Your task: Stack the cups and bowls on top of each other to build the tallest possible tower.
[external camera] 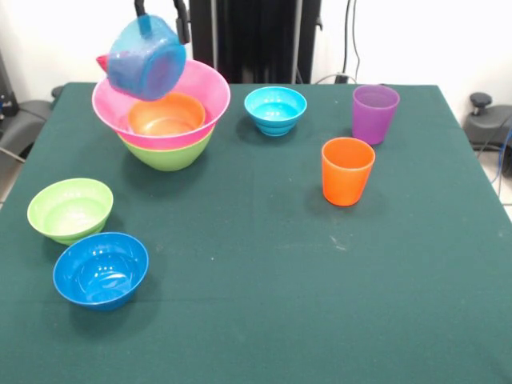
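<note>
— What did we see, biggest first?
— We saw the green table (264, 272), then the tower (162, 120) at its far left: a pink bowl (210, 90) nested in a lime bowl (168, 154), an orange bowl (166, 116) inside.
— And the gripper (162, 18)?
— It had let go of a tilted blue bowl (147, 62) above the tower.
— Smaller things?
— We noted a loose blue bowl (101, 270), a lime one (70, 210), a cyan bowl (275, 110), then the orange cup (347, 170) and purple cup (374, 113) upright at right.

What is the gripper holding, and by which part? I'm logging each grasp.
The gripper holds nothing: it has let go of a blue bowl, tilted on its side above the pink bowl of the tower.
</note>
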Robot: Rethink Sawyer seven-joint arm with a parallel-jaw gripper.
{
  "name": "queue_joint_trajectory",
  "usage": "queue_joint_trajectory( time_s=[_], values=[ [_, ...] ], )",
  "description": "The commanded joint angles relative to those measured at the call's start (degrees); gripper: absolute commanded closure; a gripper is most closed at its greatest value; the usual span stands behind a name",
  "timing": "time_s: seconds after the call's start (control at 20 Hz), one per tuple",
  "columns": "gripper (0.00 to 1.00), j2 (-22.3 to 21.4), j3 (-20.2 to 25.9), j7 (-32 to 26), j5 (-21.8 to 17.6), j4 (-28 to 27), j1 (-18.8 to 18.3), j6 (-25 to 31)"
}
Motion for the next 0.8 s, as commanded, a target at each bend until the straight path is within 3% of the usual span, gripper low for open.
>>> queue_joint_trajectory(
  time_s=[0.05,0.2,0.25,0.8],
  values=[
    [0.0,0.3,4.0,-3.9,0.3,3.6,1.8,4.5],
    [0.0,1.0,4.1,-3.6,-0.5,3.0,2.3,3.9],
    [1.0,1.3,4.2,-3.3,-0.5,3.2,2.1,3.2],
    [1.0,2.7,4.9,-0.9,-0.6,3.9,2.7,-0.4]
  ],
)
